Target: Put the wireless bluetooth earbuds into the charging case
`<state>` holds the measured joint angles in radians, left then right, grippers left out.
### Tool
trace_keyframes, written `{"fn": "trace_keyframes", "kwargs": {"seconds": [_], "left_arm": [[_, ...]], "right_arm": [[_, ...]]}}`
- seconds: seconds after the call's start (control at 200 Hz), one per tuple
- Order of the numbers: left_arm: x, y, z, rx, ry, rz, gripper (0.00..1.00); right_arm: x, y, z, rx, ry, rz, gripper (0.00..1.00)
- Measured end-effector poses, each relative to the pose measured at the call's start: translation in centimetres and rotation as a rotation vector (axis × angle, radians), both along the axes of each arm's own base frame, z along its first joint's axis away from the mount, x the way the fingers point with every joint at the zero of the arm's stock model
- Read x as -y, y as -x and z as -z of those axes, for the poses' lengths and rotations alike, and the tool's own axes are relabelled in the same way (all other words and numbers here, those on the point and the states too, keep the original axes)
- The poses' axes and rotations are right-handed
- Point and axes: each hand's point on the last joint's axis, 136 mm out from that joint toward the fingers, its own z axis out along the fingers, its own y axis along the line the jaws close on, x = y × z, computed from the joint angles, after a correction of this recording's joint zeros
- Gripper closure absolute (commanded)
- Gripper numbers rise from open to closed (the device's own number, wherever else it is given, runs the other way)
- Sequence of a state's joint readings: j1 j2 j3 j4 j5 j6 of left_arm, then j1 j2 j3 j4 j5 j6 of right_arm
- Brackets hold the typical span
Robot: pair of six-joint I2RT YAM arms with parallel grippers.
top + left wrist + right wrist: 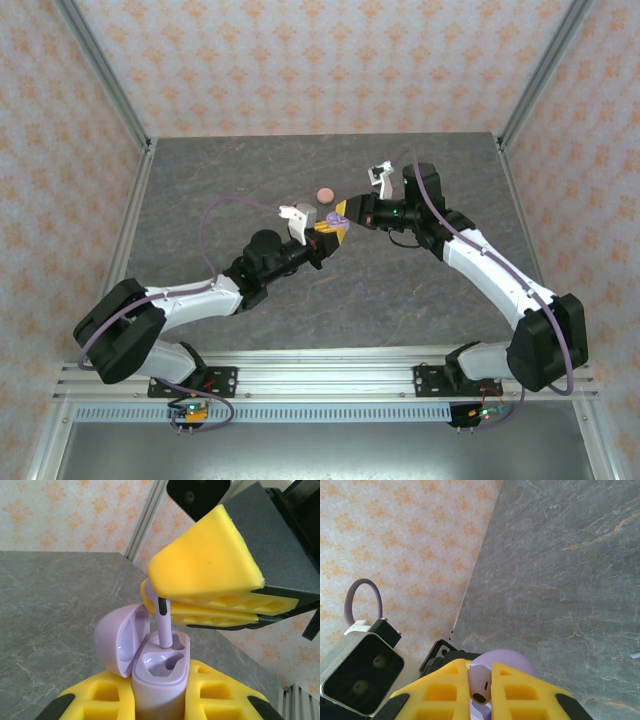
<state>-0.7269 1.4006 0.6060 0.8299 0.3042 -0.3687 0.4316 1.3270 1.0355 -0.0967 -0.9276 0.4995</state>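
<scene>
Right gripper [161,599] is pinched on a lilac earbud [164,627], stem tip poked into the open charging case [160,680], which is clamped by the left gripper [160,702] above the middle of the worktop [250,170]. If tilted, the stem could get jammed, or the bud dropped.

Both arms inward, left end effector [323,242] and right end effector [343,213] near tip to tip, each clamped.

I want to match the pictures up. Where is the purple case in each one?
Top external: purple case near the picture's middle, over the grey table.
Left wrist: bottom middle, lid open.
Right wrist: bottom edge, behind the lilac earbud.
Shared landmark: the grey table, in all three.
</scene>
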Motion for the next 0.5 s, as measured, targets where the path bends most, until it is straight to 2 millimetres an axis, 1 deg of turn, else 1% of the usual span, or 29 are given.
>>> {"fn": "trace_keyframes", "kwargs": {"seconds": [0.501], "left_arm": [[-0.34, -0.27, 0.07, -0.004, -0.005, -0.026, 0.94]], "right_arm": [[-0.04, 0.18, 0.21, -0.007, 0.004, -0.006, 0.87]]}}
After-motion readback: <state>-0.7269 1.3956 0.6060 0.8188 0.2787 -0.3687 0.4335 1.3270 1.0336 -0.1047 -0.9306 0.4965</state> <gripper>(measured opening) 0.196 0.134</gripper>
